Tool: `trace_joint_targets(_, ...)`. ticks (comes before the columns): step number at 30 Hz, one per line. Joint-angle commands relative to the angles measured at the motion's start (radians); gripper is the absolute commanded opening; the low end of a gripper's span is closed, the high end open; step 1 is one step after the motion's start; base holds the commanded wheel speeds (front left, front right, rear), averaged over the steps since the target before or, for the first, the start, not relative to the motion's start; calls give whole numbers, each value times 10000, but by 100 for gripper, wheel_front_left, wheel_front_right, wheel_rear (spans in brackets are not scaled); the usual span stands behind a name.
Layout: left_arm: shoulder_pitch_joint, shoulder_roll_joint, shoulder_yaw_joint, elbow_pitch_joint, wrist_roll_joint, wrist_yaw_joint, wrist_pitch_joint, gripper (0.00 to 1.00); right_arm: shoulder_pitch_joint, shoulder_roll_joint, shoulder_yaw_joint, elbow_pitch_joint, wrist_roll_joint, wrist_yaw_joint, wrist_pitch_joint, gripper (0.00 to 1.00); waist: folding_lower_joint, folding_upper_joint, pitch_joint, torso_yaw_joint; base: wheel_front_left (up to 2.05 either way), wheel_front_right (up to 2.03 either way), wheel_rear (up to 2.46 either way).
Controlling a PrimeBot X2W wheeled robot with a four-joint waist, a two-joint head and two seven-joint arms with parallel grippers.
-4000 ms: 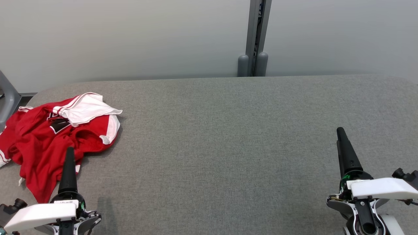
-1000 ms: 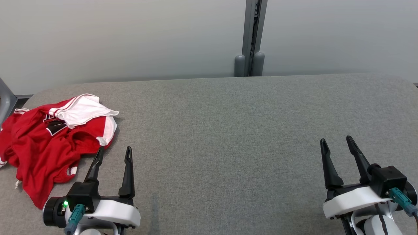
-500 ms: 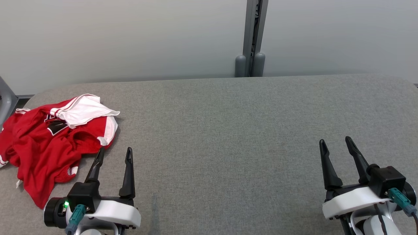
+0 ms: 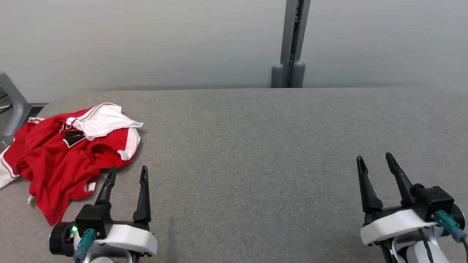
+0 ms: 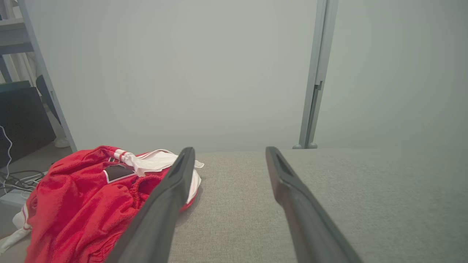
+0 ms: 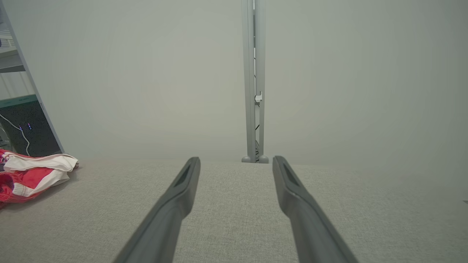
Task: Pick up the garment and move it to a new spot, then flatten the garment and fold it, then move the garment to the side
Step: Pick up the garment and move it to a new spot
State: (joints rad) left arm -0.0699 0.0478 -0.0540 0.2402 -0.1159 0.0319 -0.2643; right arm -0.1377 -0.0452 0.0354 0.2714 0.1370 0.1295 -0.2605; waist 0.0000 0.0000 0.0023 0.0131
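A crumpled red garment (image 4: 62, 160) with white trim and a black patch lies in a heap at the left end of the grey table (image 4: 256, 146). In the left wrist view the garment (image 5: 84, 201) sits left of my fingers, and it shows at the left edge of the right wrist view (image 6: 25, 175). My left gripper (image 4: 128, 171) hovers open just right of the heap's near edge, nothing between its fingers. My right gripper (image 4: 374, 159) stands open over bare fabric far to the right, holding nothing.
A pale wall runs behind the table, with a grey vertical post (image 4: 290, 44) at its far edge. A grey metal frame (image 4: 12, 106) stands off the table's left end. Cables and dark equipment (image 5: 18, 120) lie on the floor beyond the garment.
The head camera has shifted, so the table, wall and garment sit slightly further right in the picture, the garment a little higher. Both grippers hold the same open pose as a second ago. The garment has not moved.
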Motion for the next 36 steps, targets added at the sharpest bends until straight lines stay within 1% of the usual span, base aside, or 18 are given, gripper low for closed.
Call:
trace_joint_targets(1,-152,47,33,24,-38,24,-16,100,9,-93,-22,-32,51,22,-60,100,0,0,-9,86,0,0,0)
trace_joint_targets(10,-131,46,44,81,-82,74,-15,100,60,-92,106,17,144,22,-60,100,0,0,-52,634,0,0,0)
trace_joint_targets(36,191,44,194,235,-167,142,-15,100,222,-92,658,282,606,23,-56,100,0,0,-269,3303,0,0,0)
